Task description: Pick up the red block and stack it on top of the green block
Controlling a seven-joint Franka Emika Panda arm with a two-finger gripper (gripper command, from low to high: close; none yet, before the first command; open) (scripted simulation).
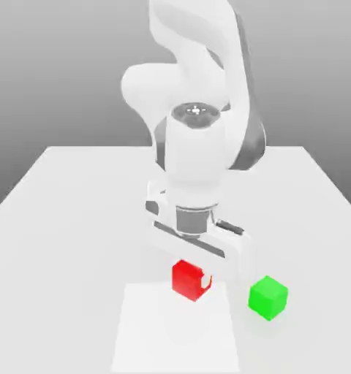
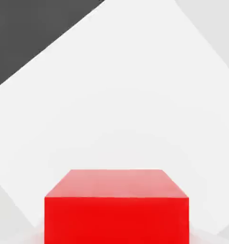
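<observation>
The red block (image 1: 184, 277) sits low over the white table (image 1: 76, 219), near its front edge, and my gripper (image 1: 191, 282) reaches straight down onto it. The jaws are shut on the cube's two sides, and one fingertip (image 1: 205, 280) shows as a pale hook against its right face. In the hand view the red block (image 2: 116, 209) is very close, between the fingers. The green block (image 1: 268, 297) rests on the table to the exterior view's right of the red one, about one cube width away and untouched.
The white arm (image 1: 200, 109) rises behind the blocks at the table's middle. A paler rectangular patch (image 1: 175, 332) lies on the table in front of the red block. In the hand view the table (image 2: 116, 95) ends at a dark floor (image 2: 26, 28).
</observation>
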